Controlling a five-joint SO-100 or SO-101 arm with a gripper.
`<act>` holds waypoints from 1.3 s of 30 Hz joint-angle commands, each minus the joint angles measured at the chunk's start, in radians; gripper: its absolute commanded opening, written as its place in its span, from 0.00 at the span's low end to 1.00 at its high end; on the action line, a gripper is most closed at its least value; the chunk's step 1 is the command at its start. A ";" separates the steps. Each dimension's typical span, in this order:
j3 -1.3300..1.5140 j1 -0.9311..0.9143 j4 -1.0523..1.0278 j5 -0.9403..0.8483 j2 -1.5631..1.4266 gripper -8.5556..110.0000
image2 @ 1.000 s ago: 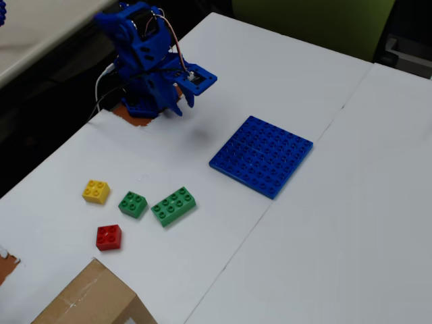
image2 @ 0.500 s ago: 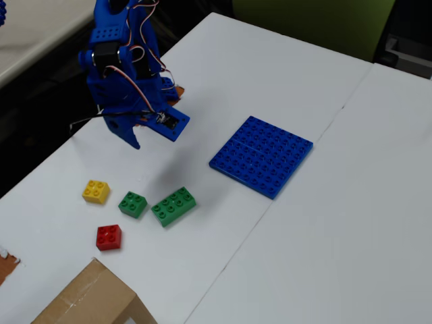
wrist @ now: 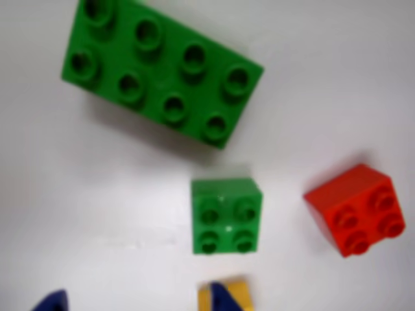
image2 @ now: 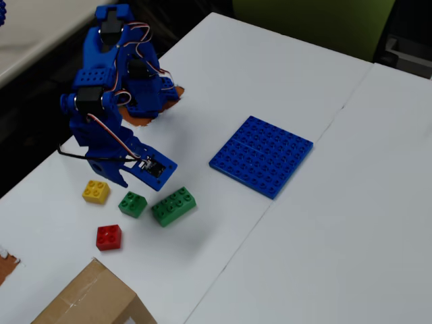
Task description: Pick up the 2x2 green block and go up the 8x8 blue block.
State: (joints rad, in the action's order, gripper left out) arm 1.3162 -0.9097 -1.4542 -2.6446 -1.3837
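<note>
Hovering with gripper jaws spread wide and empty just above small green brick, not yet centred between fingertips for grasping, blue baseplate well off sideways.

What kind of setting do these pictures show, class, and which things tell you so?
Probably a hobby or classroom robotics bench: a small blue plastic robot arm with exposed wires stands on white tabletops, among toy studded bricks, a flat blue studded baseplate and a cardboard box.

Blue plastic arm, black servos, exposed wires
</note>
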 commanded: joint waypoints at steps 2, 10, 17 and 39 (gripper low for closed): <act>-0.152 -0.005 0.020 -0.029 0.083 0.30; -0.316 -0.052 0.046 -0.183 0.209 0.31; -0.330 -0.067 0.057 -0.181 0.258 0.31; -0.304 -0.008 0.023 -0.097 0.336 0.31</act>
State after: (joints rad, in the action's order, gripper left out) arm 1.0308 -0.9296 -1.4251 -2.7382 -1.0400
